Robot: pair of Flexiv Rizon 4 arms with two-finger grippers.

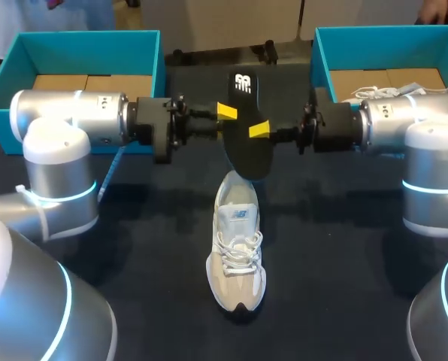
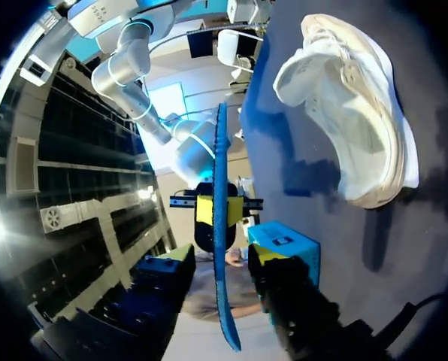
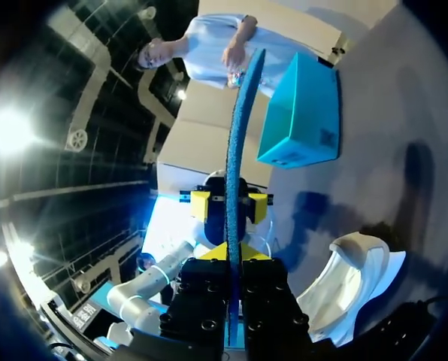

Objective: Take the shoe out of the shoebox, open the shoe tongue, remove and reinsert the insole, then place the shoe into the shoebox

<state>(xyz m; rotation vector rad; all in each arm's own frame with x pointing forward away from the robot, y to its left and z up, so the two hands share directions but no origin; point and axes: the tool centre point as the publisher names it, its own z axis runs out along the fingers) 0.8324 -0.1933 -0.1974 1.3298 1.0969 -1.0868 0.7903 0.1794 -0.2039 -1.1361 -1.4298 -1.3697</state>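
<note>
A black insole with a blue underside hangs upright above the middle of the table, between my two grippers. My right gripper is shut on its edge; in the right wrist view the fingers press the insole from both sides. My left gripper faces it from the other side and stands open. In the left wrist view the insole passes between its fingers with a gap on each side. The white and grey shoe lies on the dark table below the insole, toe towards the front edge.
A teal shoebox stands at the back left with a cardboard floor showing. A second teal shoebox at the back right holds another white shoe. Both arms stretch across in front of the boxes.
</note>
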